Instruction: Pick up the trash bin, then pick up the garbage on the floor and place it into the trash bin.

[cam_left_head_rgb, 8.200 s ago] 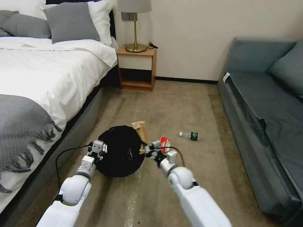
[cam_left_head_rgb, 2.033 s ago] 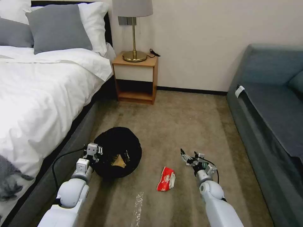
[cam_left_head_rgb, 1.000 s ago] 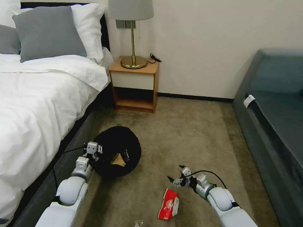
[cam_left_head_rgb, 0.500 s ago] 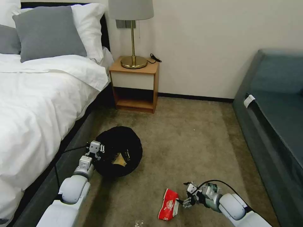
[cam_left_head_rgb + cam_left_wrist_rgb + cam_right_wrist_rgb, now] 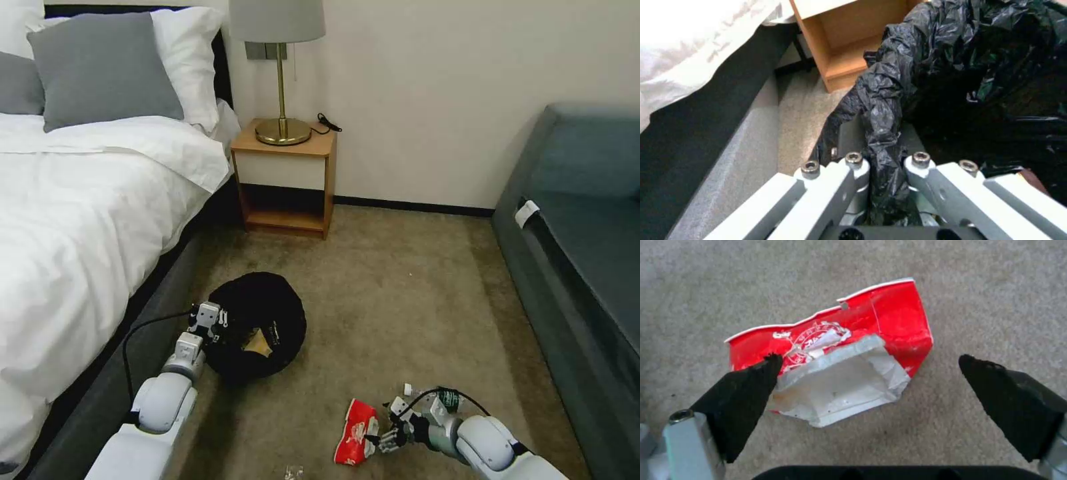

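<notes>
Your right gripper [image 5: 871, 373] hangs spread wide over the red-and-white snack wrapper [image 5: 835, 353] flat on the carpet, its long axis spanning the fingers, while your left gripper [image 5: 885, 166] pinches the trash bin [image 5: 257, 327] liner.

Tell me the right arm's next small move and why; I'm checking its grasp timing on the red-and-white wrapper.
Probably ease the right gripper down a little, then close. Its jaws stand open astride the flattened red-and-white snack wrapper, which lies flat on the beige carpet, apparently just ahead of the fingertips. The left gripper is clamped on the black-bagged trash bin.
</notes>
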{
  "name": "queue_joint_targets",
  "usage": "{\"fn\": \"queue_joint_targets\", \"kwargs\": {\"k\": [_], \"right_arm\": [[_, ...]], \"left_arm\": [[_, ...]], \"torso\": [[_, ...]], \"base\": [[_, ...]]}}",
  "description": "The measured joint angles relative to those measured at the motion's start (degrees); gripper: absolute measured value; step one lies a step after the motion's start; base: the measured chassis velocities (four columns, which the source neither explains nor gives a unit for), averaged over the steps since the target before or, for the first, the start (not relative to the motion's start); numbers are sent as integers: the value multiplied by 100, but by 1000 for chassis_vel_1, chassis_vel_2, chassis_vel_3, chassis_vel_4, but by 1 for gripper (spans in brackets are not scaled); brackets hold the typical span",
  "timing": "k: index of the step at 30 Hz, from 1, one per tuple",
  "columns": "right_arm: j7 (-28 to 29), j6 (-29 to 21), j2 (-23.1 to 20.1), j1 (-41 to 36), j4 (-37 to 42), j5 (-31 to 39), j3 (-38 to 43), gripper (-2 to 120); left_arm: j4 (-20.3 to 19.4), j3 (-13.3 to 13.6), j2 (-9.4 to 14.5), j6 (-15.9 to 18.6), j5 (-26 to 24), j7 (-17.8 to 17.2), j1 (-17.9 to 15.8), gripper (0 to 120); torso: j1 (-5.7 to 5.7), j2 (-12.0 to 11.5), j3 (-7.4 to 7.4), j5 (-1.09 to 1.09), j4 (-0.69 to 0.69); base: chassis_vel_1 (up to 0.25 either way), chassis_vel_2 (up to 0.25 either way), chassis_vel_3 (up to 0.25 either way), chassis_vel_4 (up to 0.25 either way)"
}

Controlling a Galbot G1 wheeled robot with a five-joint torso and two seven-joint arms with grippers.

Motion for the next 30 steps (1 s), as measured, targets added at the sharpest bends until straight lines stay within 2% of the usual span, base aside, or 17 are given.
{"fn": "queue_joint_targets", "kwargs": {"k": [11, 14, 15, 17, 18, 20, 24, 27, 28, 30], "right_arm": [[-63, 28, 95, 338, -467, 29, -159, 100], [-190, 48, 145, 396, -584, -63, -200, 86], [-190, 48, 145, 396, -584, -63, -200, 86], [-261, 85, 181, 388, -626, -132, -206, 76], [-261, 85, 181, 388, -626, -132, -206, 76], [-311, 128, 210, 356, -639, -169, -192, 64], [-334, 156, 215, 331, -640, -194, -163, 55], [-352, 186, 213, 301, -637, -217, -121, 41], [-352, 186, 213, 301, -637, -217, -121, 41], [-369, 241, 207, 287, -644, -227, -86, 28]], "left_arm": [[-49, 72, 49, 0, 0, 2, 16, 3], [-63, 76, 52, -1, 0, 3, 30, 3], [-63, 76, 52, -1, 0, 3, 30, 3], [-81, 76, 52, -1, 0, 4, 46, 3], [-81, 76, 52, -1, 0, 4, 46, 3], [-111, 72, 60, -2, 0, 7, 68, 3], [-123, 69, 68, -6, 1, 9, 79, 3], [-126, 68, 69, -25, 7, 12, 82, 3], [-126, 68, 69, -25, 7, 12, 82, 3], [-127, 73, 66, -37, 17, 17, 83, 3]], "torso": [[0, 0, 0, 1, 0], [0, 0, 0, 1, 0], [0, 0, 0, 1, 0], [0, 0, 0, 0, 0], [0, 0, 0, 0, 0], [0, 0, 0, 1, 0], [0, 0, 0, 0, 0], [0, 0, 0, 0, 0], [0, 0, 0, 0, 0], [0, 0, 0, 0, 0]], "base": [[0, 0, 0, 0], [0, 0, 0, 0], [0, 0, 0, 0], [0, 0, 0, 0], [0, 0, 0, 0], [0, 0, 0, 0], [0, 0, 0, 0], [0, 0, 0, 0], [0, 0, 0, 0], [0, 0, 0, 0]]}}
